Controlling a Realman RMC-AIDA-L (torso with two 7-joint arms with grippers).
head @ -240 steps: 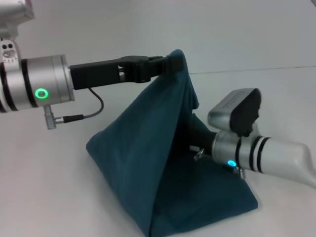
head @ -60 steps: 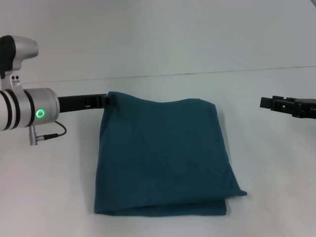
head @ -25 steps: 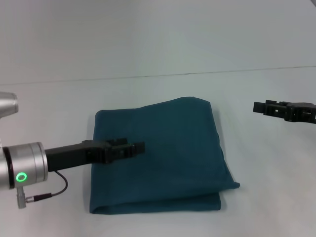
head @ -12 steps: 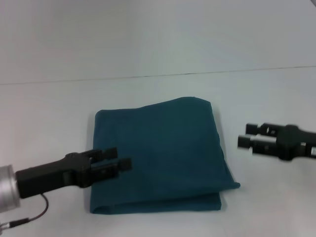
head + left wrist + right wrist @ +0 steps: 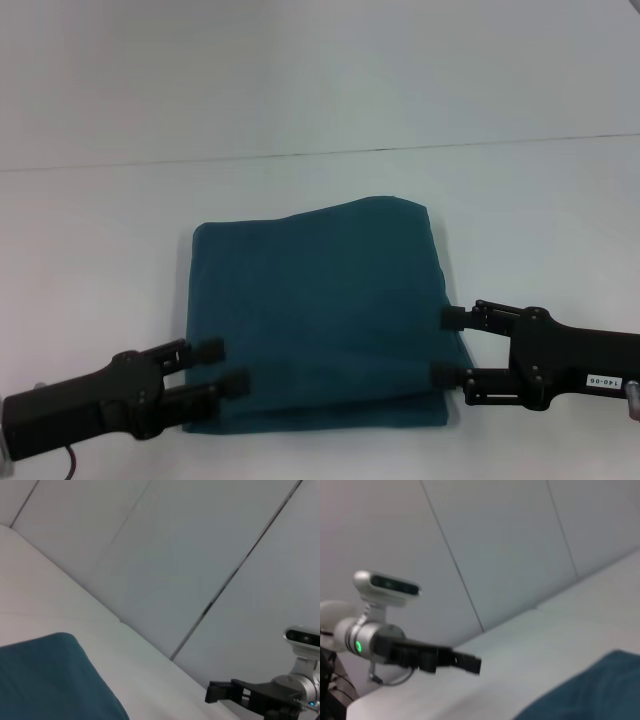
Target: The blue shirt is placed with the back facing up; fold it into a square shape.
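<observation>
Your table (image 5: 90, 220) carries the blue shirt (image 5: 320, 300), which lies flat as a folded, roughly square pad in the middle of the surface; a few seconds back it was draped up in a tent between the two arms, so the big folds look done and what remains is probably tidying. Since half a second ago both arms have moved toward the shirt's near corners. The right gripper (image 5: 449, 347) now sits at the shirt's near right corner with its fingers spread, one tip at the side edge and one at the lower layer, holding nothing. The left gripper (image 5: 222, 366), which hovered over the shirt's left part a moment ago, is now at the near left corner, fingers also spread and empty. I judge you are lining up either a last squaring tug or another fold. You cannot tell whether any fingertip touches cloth, the lettered front is hidden underneath, and each wrist camera catches only one corner of the shirt.
</observation>
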